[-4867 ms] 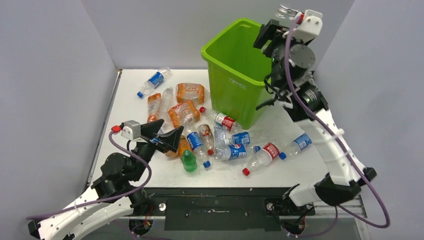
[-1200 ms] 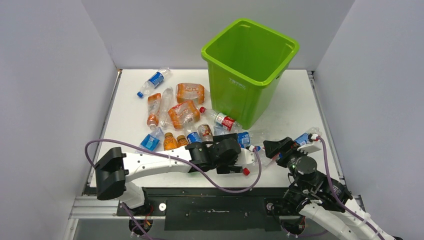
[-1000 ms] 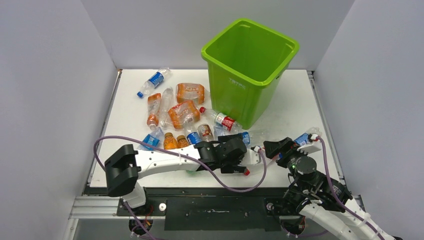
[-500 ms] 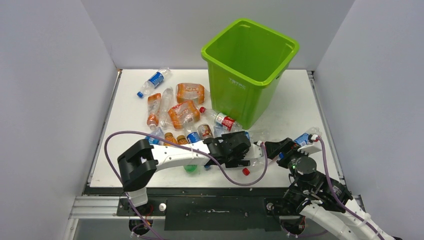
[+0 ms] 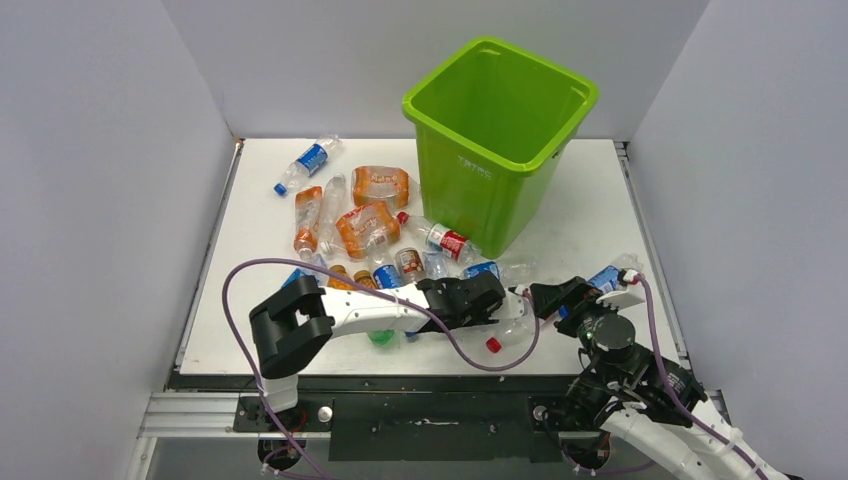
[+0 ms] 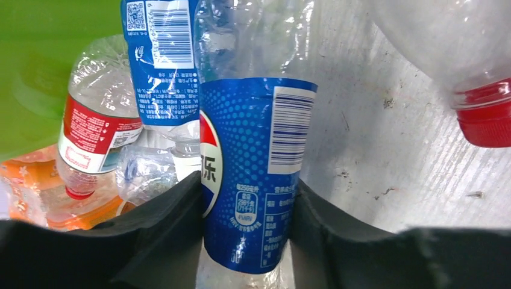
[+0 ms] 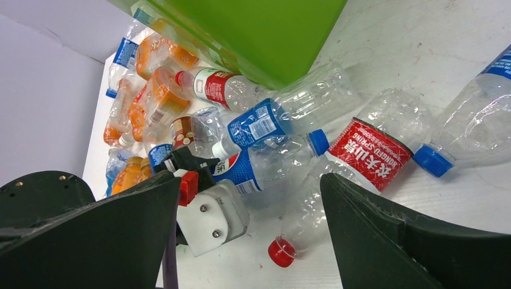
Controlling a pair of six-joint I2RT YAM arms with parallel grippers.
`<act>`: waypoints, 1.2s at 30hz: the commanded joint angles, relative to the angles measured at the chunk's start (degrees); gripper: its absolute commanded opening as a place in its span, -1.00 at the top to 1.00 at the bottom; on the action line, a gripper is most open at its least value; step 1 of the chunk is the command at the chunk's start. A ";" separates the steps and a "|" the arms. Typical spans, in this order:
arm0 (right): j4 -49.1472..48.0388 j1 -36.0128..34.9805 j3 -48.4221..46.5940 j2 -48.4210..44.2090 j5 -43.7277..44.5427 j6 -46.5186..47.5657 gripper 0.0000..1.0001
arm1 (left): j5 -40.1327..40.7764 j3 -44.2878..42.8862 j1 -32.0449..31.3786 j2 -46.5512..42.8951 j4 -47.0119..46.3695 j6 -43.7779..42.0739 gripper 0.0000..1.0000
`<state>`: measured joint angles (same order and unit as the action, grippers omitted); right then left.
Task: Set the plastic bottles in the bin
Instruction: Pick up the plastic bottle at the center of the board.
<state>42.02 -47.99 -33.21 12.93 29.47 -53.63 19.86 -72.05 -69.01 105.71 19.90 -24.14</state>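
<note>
Two black left fingers (image 6: pixel 163 241) pinch crinkled clear blue-label bottle (image 6: pixel 253 174) | right fingers (image 7: pixel 385 235) spread

The blue-labelled bottle (image 6: pixel 253 174) is crinkled clear plastic, its label glossy; the green plastic bin (image 5: pixel 470 190) is smooth; the white table (image 6: pixel 385 150), scuffed matt.

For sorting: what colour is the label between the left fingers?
Blue, on Pepsi bottle; left wrist view.

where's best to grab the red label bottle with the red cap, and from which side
The red-label bottle lies flat on the table, so come straight down from above. Probably grip across the clear shoulder next to its red cap: that stretch looks free, while blue-capped bottles crowd its label end.
</note>
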 commanded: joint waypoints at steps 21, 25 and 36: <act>-19.98 -0.02 -16.52 7.36 -19.38 23.10 -0.79 | 0.23 10.77 -3.14 -42.39 -4.73 9.99 0.61; -28.06 -0.09 -14.48 8.78 -24.07 23.00 -0.79 | -7.38 19.44 -2.85 -56.24 -9.84 16.38 0.61; -43.75 -0.05 -15.63 21.97 -37.66 20.30 -0.80 | -23.42 34.07 1.28 -74.25 -16.37 28.84 0.67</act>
<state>9.23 -48.01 -47.88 31.73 -1.72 -32.40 5.34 -41.74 -69.17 34.85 10.28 -2.90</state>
